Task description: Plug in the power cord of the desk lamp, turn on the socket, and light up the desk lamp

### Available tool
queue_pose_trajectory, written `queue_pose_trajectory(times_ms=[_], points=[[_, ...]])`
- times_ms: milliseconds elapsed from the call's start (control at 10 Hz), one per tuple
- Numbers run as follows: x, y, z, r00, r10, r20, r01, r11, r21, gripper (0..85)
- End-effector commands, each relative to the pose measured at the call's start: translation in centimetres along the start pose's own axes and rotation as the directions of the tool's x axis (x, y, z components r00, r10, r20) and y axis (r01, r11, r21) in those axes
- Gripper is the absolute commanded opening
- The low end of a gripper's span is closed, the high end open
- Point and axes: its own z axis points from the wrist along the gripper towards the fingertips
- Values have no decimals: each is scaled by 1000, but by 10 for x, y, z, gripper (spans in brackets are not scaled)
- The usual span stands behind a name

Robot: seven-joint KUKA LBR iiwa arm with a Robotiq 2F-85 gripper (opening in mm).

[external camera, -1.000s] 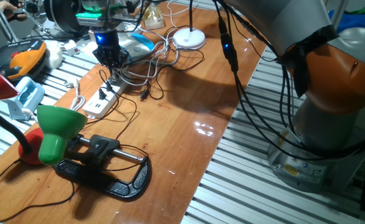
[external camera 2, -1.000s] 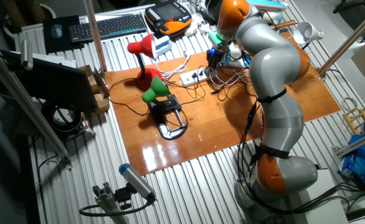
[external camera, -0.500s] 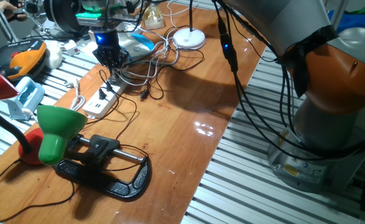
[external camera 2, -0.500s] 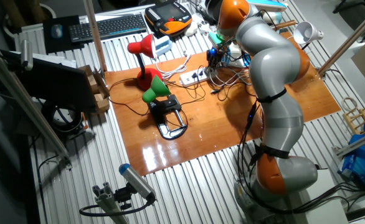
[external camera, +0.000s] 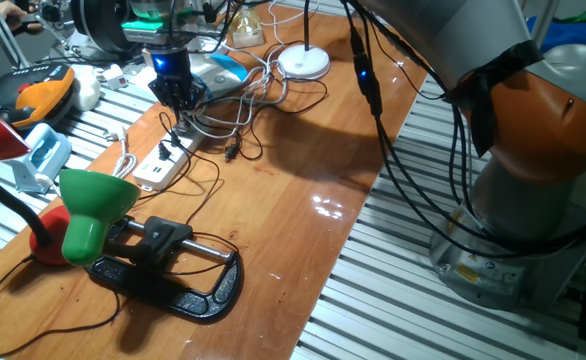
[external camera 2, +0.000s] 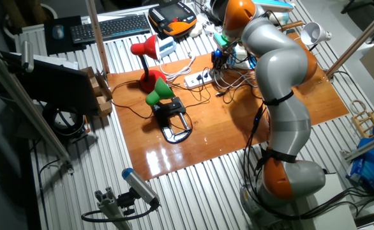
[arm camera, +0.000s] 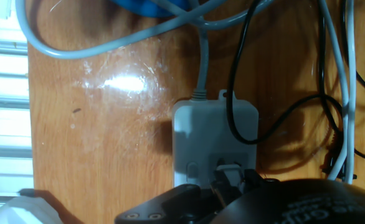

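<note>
Hovering low over cable end of socket (arm camera: 214, 140), gripper (arm camera: 231, 180) held fingers around white plug at 6 o'clock; grasp uncertain, cannot tell.

Hand (arm camera: 232, 183) fingertips hidden behind own body; socket (arm camera: 215, 140) near end cut off.

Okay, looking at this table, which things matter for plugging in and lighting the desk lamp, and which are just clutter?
For the job: desk lamp, socket, gripper.

Lying about: green lamp with black clamp, red lamp, black cord, keyboard.
</note>
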Motion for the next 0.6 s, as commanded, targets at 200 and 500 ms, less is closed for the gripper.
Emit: queue_pose_trajectory(times_ms=[200, 500], points=[[0, 0, 1, 1000, 2, 0, -2, 1000, 0, 0], [0, 0, -1, 1000, -2, -1, 2, 1000, -8, 0]])
